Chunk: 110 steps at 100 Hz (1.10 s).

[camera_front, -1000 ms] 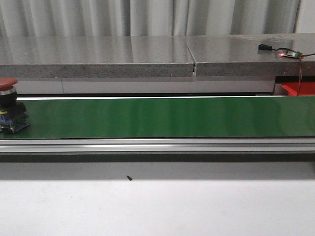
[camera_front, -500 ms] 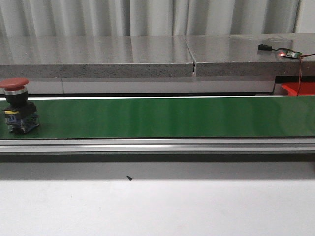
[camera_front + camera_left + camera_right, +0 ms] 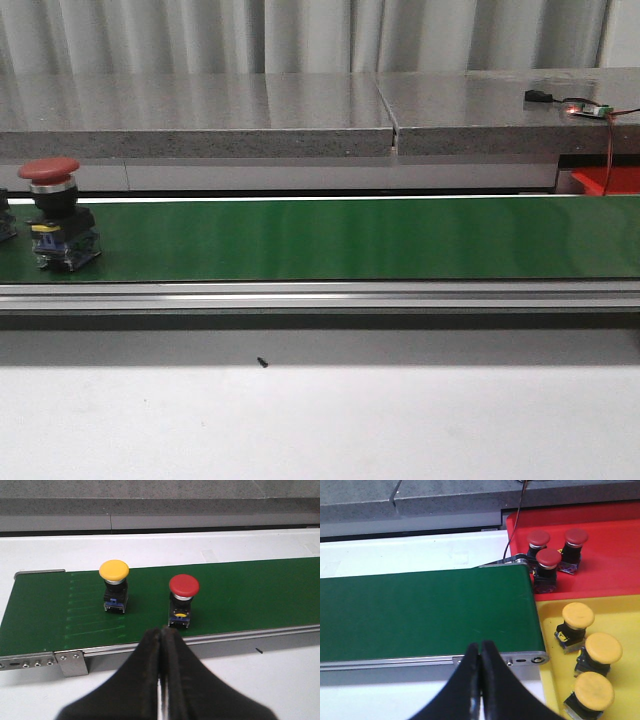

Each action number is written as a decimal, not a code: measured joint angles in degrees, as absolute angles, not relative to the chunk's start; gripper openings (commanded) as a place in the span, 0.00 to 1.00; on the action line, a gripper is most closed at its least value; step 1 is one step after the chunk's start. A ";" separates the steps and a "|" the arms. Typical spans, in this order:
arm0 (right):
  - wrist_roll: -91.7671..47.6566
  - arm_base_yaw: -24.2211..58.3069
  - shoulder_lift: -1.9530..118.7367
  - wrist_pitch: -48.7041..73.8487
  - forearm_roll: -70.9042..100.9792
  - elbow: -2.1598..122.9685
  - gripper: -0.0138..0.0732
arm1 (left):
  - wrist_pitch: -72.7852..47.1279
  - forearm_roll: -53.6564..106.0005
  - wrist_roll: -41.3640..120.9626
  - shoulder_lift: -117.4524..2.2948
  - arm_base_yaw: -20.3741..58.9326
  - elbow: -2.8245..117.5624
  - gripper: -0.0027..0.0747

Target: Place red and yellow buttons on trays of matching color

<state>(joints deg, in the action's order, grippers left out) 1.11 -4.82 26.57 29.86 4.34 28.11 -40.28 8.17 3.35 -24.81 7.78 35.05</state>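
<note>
A red button (image 3: 55, 213) stands upright on the green belt (image 3: 350, 238) at the far left of the front view; it also shows in the left wrist view (image 3: 183, 597). A yellow button (image 3: 114, 584) stands on the belt behind it, toward the belt's end. My left gripper (image 3: 163, 632) is shut and empty, in front of the belt's near rail, close to the red button. My right gripper (image 3: 480, 650) is shut and empty at the belt's other end. The red tray (image 3: 610, 565) holds three red buttons; the yellow tray (image 3: 620, 612) holds three yellow buttons.
A grey stone shelf (image 3: 300, 110) runs behind the belt, with a small lit circuit board and wire (image 3: 585, 108) at its right. The belt's aluminium rail (image 3: 320, 295) runs along the front. The red tray's corner (image 3: 610, 180) shows at the right edge.
The red button has ridden the belt rightward, from the frame's left edge further into view. A second button's base now shows at the left edge.
</note>
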 measured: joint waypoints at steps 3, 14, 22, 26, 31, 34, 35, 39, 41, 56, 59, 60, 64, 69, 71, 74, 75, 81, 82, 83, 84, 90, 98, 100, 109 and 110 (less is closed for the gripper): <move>1.11 -4.82 26.57 29.86 4.34 28.11 0.08 | -40.28 8.17 3.35 -24.81 7.78 35.05 0.01; 1.11 -4.82 26.57 29.86 4.34 28.11 0.08 | -40.28 8.17 3.35 -24.81 7.78 35.05 0.01; 1.11 -4.82 26.57 29.86 4.34 28.11 0.08 | -40.28 8.17 3.35 -24.81 7.78 35.05 0.01; 1.11 -4.82 26.57 29.86 4.34 28.11 0.08 | -40.28 8.17 3.35 -24.81 7.78 35.05 0.01; 1.11 -4.82 26.57 29.86 4.34 28.11 0.08 | -40.28 8.17 3.35 -24.81 7.78 35.05 0.01; 1.11 -4.82 26.57 29.86 4.34 28.11 0.08 | -40.28 8.17 3.35 -24.81 7.78 35.05 0.01; 1.11 -4.82 26.57 29.86 4.34 28.11 0.08 | -40.28 8.17 3.35 -24.81 7.78 35.05 0.01; 1.11 -4.82 26.57 29.86 4.34 28.11 0.08 | -40.28 8.17 3.35 -24.81 7.78 35.05 0.01; 1.11 -4.82 26.57 29.86 4.34 28.11 0.08 | -40.28 8.17 3.35 -24.81 7.78 35.05 0.01; 1.11 -4.82 26.57 29.86 4.34 28.11 0.08 | -40.28 8.17 3.35 -24.81 7.78 35.05 0.01; 1.11 -4.82 26.57 29.86 4.34 28.11 0.08 | -40.28 8.17 3.35 -24.81 7.78 35.05 0.01; 1.11 -4.82 26.57 29.86 4.34 28.11 0.08 | -40.28 8.17 3.35 -24.81 7.78 35.05 0.01; 1.11 -4.82 26.57 29.86 4.34 28.11 0.08 | -40.28 8.17 3.35 -24.81 7.78 35.05 0.01; 1.11 -4.82 26.57 29.86 4.34 28.11 0.08 | -40.28 8.17 3.35 -24.81 7.78 35.05 0.01; 1.11 -4.82 26.57 29.86 4.34 28.11 0.08 | -40.28 8.17 3.35 -24.81 7.78 35.05 0.01; 1.11 -4.82 26.57 29.86 4.34 28.11 0.08 | -40.28 8.17 3.35 -24.81 7.78 35.05 0.01; 1.11 -4.82 26.57 29.86 4.34 28.11 0.08 | -40.28 8.17 3.35 -24.81 7.78 35.05 0.01; 1.11 -4.82 26.57 29.86 4.34 28.11 0.08 | -40.28 8.17 3.35 -24.81 7.78 35.05 0.01; 1.11 -4.82 26.57 29.86 4.34 28.11 0.08 | -40.28 8.17 3.35 -24.81 7.78 35.05 0.01; 1.11 -4.82 26.57 29.86 4.34 28.11 0.08 | -40.28 8.17 3.35 -24.81 7.78 35.05 0.01; 1.11 -4.82 26.57 29.86 4.34 28.11 0.08 | -40.28 8.17 3.35 -24.81 7.78 35.05 0.01; 1.11 -4.82 26.57 29.88 4.34 28.11 0.08 | -40.28 8.17 3.35 -24.81 7.78 35.05 0.01; 1.11 -4.71 26.57 30.61 4.45 28.11 0.08 | -40.28 8.17 3.35 -24.81 7.78 35.05 0.01; 1.11 -4.57 26.57 30.98 4.57 28.25 0.08 | -40.28 8.17 3.35 -24.81 7.78 35.05 0.01; 1.11 -4.29 27.40 32.04 4.66 29.79 0.08 | -40.28 8.17 3.35 -24.81 7.78 35.05 0.01; 1.11 -4.23 27.43 32.17 4.66 29.95 0.08 | -40.28 8.17 3.35 -24.81 7.78 35.05 0.01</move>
